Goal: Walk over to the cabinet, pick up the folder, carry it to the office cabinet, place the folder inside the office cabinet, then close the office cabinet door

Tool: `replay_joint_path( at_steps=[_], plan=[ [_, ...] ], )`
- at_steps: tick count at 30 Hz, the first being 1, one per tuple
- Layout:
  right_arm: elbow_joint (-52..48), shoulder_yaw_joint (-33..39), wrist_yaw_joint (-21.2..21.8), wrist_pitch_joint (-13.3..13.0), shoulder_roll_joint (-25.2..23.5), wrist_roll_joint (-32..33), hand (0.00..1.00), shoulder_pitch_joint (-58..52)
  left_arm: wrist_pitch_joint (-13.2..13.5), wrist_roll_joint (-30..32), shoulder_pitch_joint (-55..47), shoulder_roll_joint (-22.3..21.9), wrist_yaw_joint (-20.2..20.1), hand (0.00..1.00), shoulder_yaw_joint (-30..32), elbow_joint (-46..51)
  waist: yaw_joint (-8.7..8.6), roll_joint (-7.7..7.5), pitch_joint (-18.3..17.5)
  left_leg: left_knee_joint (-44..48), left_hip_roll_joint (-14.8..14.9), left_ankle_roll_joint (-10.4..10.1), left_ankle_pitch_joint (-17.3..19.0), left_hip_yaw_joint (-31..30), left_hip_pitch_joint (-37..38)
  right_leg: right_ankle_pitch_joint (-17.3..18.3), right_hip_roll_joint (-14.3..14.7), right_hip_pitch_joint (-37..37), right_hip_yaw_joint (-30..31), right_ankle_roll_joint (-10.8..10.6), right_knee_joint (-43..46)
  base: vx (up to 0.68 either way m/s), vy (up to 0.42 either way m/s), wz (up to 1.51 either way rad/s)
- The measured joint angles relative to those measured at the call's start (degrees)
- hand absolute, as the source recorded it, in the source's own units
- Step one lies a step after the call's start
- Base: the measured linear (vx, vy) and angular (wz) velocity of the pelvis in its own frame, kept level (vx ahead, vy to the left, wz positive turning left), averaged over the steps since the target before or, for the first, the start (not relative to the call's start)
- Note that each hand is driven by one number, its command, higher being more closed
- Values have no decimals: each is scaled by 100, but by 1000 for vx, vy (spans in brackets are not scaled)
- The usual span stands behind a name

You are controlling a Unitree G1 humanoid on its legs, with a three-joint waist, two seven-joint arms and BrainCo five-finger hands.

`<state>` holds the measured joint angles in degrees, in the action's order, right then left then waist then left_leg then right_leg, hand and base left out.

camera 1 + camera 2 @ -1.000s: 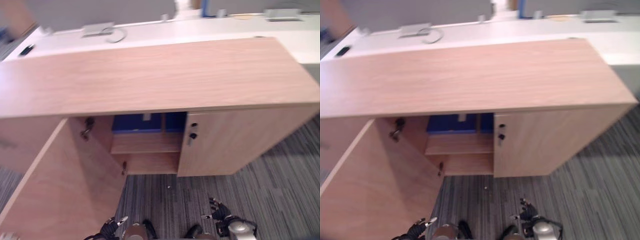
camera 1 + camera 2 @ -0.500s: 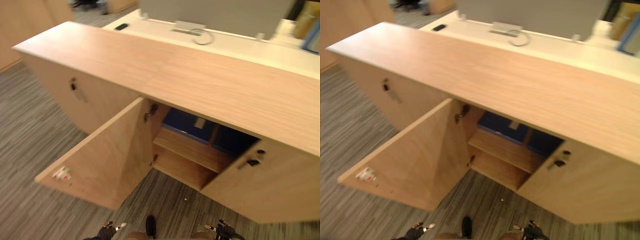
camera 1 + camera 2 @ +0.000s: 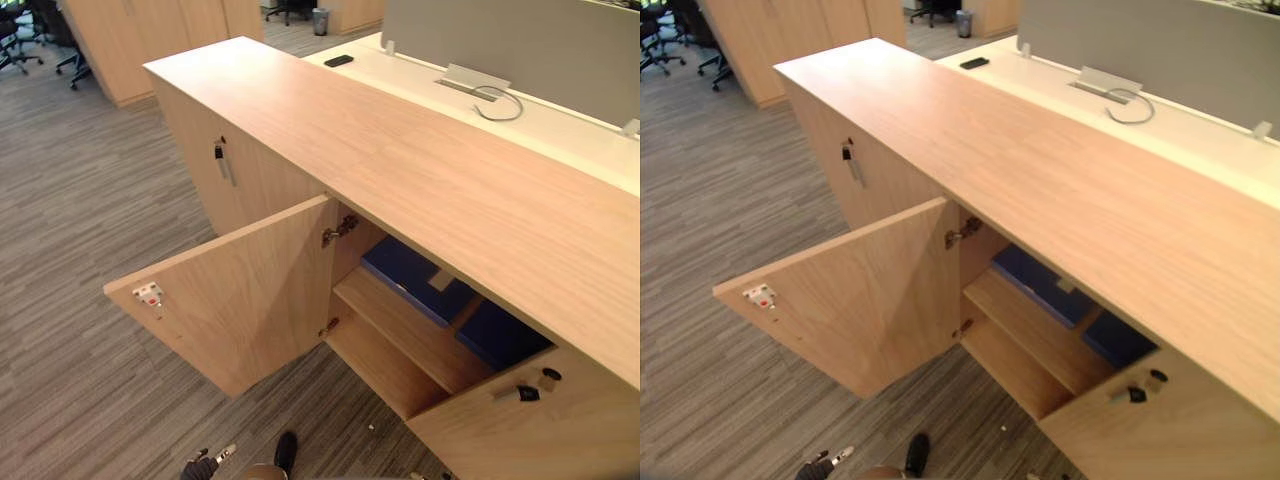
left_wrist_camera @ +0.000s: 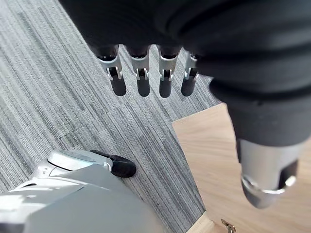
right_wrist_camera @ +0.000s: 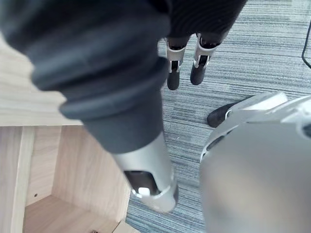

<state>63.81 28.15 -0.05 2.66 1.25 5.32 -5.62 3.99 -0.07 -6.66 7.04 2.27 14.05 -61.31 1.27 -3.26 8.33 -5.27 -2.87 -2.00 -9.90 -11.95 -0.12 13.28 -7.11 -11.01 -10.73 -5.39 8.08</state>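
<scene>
Left hand (image 4: 141, 73) and right hand (image 5: 184, 68) hanging slack, empty. Flat blue folder (image 3: 412, 278) shelved. Light-wood cabinet door (image 3: 240, 300) gaping; misjudged reach risks clipping its edge.

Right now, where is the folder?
In the eye views, the blue folder lies flat on the upper shelf inside the office cabinet, to the right of its open door.

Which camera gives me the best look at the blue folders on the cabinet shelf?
The left eye view: the blue folders lie on the upper shelf past the open door, with the most blue clear of the cabinet top. The right eye view shows them too, slightly more hidden. The wrist views face carpet and bare wood.
</scene>
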Motion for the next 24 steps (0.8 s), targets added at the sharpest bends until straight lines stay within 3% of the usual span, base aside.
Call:
replay_joint_path(
  at_steps=[5, 8, 11, 12, 13, 15, 16, 17, 18, 19, 20, 22, 24],
  plan=[
    [-25, 156, -2, -20, -147, -48, 0, 67, 1, -211, -6, -48, -5, 0, 131, 11, 135, 0, 7, -3, 119, -54, -78, -242, -89, -261, 177, -35, -56, -1, -56, 4, 11, 24],
    [-113, 152, -9, -22, -165, -204, 0, 52, -5, -279, -21, -80, -9, 0, 237, 42, 122, 26, 52, -3, 173, 3, -19, -413, -208, -353, 237, -35, -272, 39, -60, -87, 16, 36],
    [-280, 154, -14, -37, -173, -213, 0, -34, -7, -442, 29, -185, 2, 0, 414, 312, 51, 104, 160, 1, 172, 103, 133, -197, -487, -375, 206, 8, -747, 78, -62, -125, 14, 78],
    [-298, 160, -19, -36, -222, -230, 0, -40, -4, -532, 211, -156, 12, 0, 547, 400, -17, -42, 250, 404, 113, 328, 382, 432, -712, -348, -16, 27, -1041, 206, -77, -139, 46, 109],
    [-299, 162, -19, -38, -207, -236, 0, -21, -7, -579, 303, -164, 18, 0, 571, 392, -16, -40, 336, 906, 158, 393, 472, 928, -932, -342, -104, 25, -1168, 215, -68, -159, 74, 87],
    [-391, 166, -19, -10, -149, -339, 0, -28, -16, -752, 342, -197, 15, 0, 820, 401, -27, -53, 428, 3162, 710, 349, 1157, 2337, -1315, -337, -506, 108, -1410, 201, 157, -127, 125, 31],
    [-466, 154, -19, -2, -146, -364, 0, -53, -22, -755, 325, -197, 15, 0, 880, 403, -27, 4, 396, 3599, 918, 279, 1415, 2468, -1288, -337, -535, 107, -1414, 195, 172, -26, 234, 12],
    [-607, 163, -19, -11, -136, -422, 0, -124, -28, -774, 325, -179, 9, 0, 969, 447, -56, 202, 297, 4068, 1307, 190, 1796, 2491, -1161, -329, -507, 139, -1460, 157, 189, 9, 340, 30],
    [-624, 235, -19, -9, -50, -422, 0, -159, -28, -819, 389, -131, 3, 0, 1100, 495, -95, 449, 237, 3917, 1591, -55, 2270, 2451, -928, -314, -489, 185, -1495, 28, 323, 15, 377, 41],
    [-613, 278, -18, -5, 1, -422, 0, -148, -29, -858, 455, -95, 2, 0, 1210, 496, -104, 532, 238, 3620, 1552, -126, 2529, 2438, -832, -258, -460, 223, -1498, -58, 451, 7, 406, 43],
    [-497, 373, -5, 24, -52, -421, 0, -90, -36, -883, 603, 196, 3, 0, 1390, 498, -76, 386, 259, 3316, 1223, -19, 2395, 2422, -749, -230, -629, 345, -1390, -117, 501, -7, 280, 36],
    [-349, 604, -6, 24, -24, -420, 0, -90, -43, -899, 746, 600, 5, 0, 1671, 497, -93, 265, 185, 2584, 805, 137, 1994, 2384, -503, -247, -610, 326, -1387, -106, 239, -26, 128, 53],
    [-246, 895, -7, 12, 68, -419, 0, -99, -42, -904, 847, 958, 17, 0, 1950, 501, -168, 331, 126, 1965, 436, 215, 1650, 2241, -323, -405, -527, 290, -1222, 38, -27, -31, 10, 64]
  ],
)
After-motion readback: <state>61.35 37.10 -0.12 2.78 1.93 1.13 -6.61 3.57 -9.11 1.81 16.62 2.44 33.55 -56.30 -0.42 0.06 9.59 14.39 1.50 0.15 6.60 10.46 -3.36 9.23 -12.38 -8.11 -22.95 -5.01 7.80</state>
